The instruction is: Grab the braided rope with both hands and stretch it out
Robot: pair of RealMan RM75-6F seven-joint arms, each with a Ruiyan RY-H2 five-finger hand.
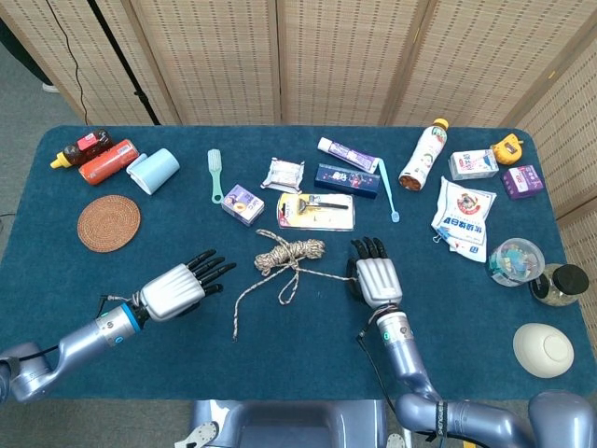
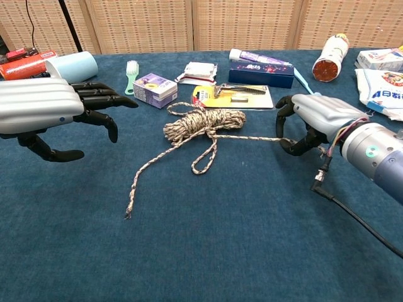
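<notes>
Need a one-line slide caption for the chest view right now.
Right hand grips one end of the braided rope while the open left hand hovers beside the coil.

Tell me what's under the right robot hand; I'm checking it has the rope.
A strand of the braided rope runs under the right robot hand, whose fingers curl around it. The rope's end is hidden beneath the palm.

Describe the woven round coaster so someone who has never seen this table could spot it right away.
On the dark blue cloth-covered table, look to the far left side, just in front of the pale blue plastic cup lying on its side and the red bottles. The brown woven round coaster lies flat there, alone. It is the only flat, spiral-woven disc among the packets and bottles.
</notes>
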